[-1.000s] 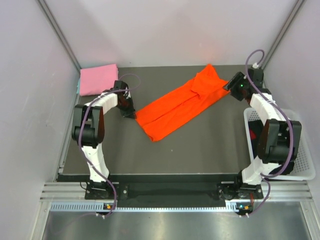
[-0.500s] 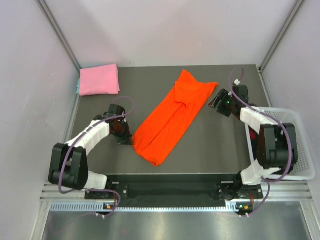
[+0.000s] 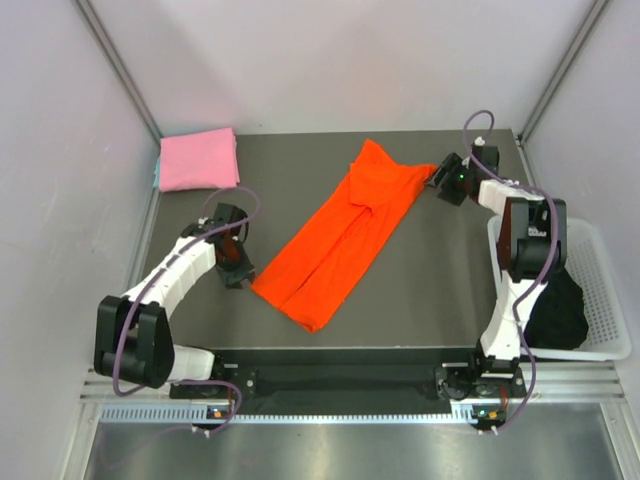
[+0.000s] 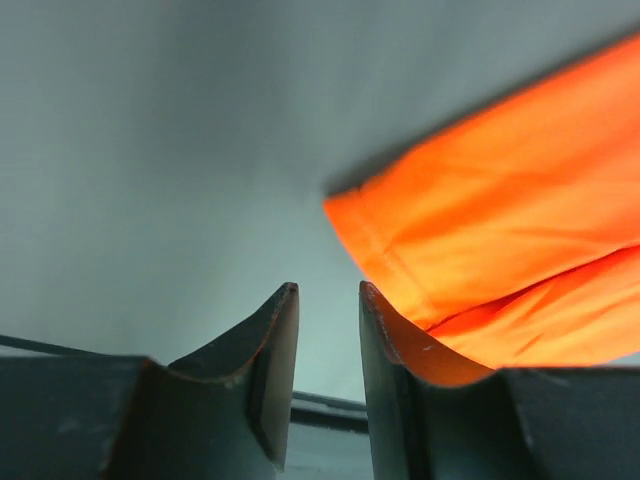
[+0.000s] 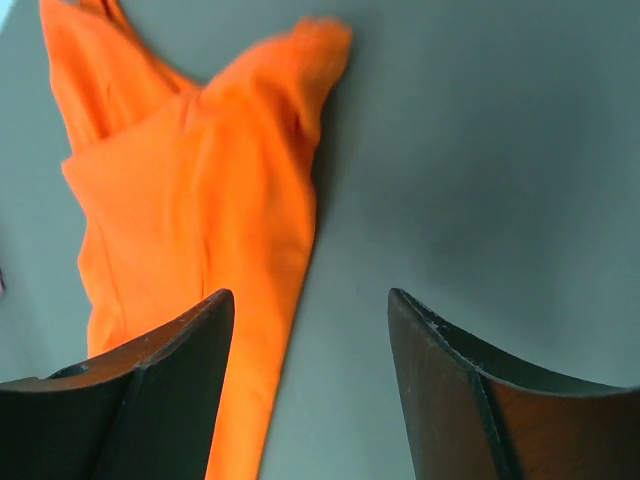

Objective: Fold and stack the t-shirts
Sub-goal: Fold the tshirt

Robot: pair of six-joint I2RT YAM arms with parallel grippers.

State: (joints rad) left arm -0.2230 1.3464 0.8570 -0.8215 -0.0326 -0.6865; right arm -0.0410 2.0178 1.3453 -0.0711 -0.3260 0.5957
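Observation:
The bright orange-red t-shirt [image 3: 345, 235] lies folded into a long strip, running diagonally across the middle of the dark table. The light pink t-shirt [image 3: 198, 160] sits folded at the far left corner. My left gripper [image 3: 240, 274] is low over the table just left of the strip's near left corner. In the left wrist view its jaws stand a little apart, open [image 4: 328, 288] with nothing between them, and the orange cloth [image 4: 500, 230] lies to their right. My right gripper [image 3: 441, 181] hovers open [image 5: 310, 295] by the strip's far right sleeve tip, beside the orange cloth [image 5: 190, 180].
A white lattice basket [image 3: 605, 270] stands at the table's right edge with a dark bundle [image 3: 558, 312] inside. Grey walls close in the left, right and back. The right arm's upright link stands close to the basket.
The left gripper's jaws have parted and let go of the shirt's near corner. Over the second the shirt swung to a steeper diagonal, and the right gripper moved back to the sleeve tip.

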